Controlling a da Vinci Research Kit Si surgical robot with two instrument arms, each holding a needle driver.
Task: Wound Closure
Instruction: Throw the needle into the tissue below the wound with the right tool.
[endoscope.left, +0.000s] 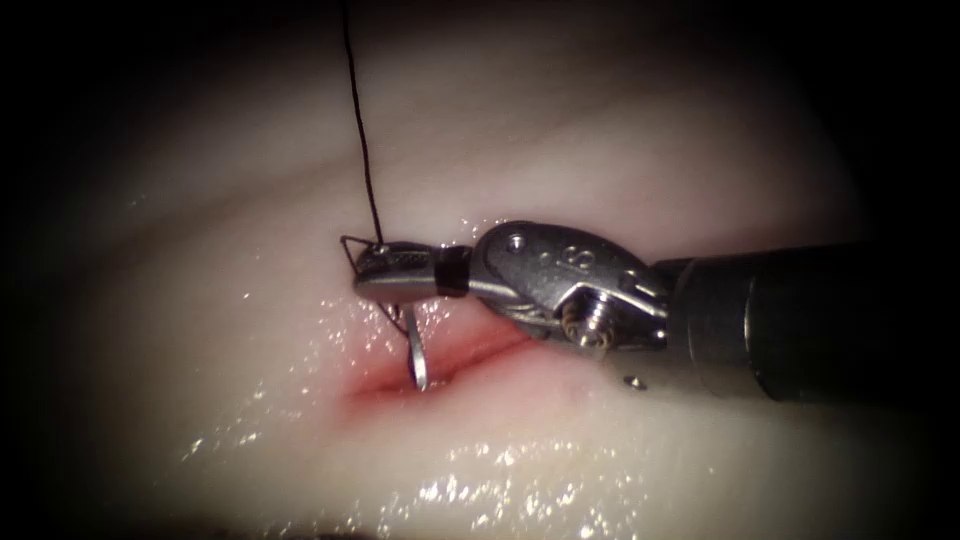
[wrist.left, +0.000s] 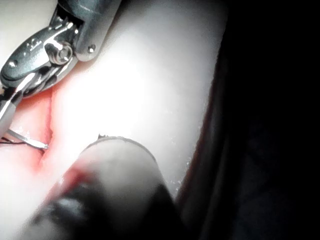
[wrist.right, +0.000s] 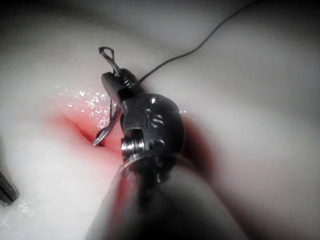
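The curved needle (endoscope.left: 416, 358) stands with its tip in the cut (endoscope.left: 450, 368) of the tissue (endoscope.left: 650, 160). The right pincer (endoscope.left: 375, 272) is clamped on the needle near its swaged end. From there thread (endoscope.left: 360, 120) runs up. The left wrist view shows the left tool's shaft (wrist.left: 115, 185), its pincer's state hidden.

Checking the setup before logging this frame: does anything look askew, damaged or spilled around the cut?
Nothing stands out but the thread. The right tool is shut on the needle near its thread end; the needle's tip dips into the cut in the tissue. The thread runs off upward, but is looped around the tool's jaws and the needle. Red fluid stays along the cut.
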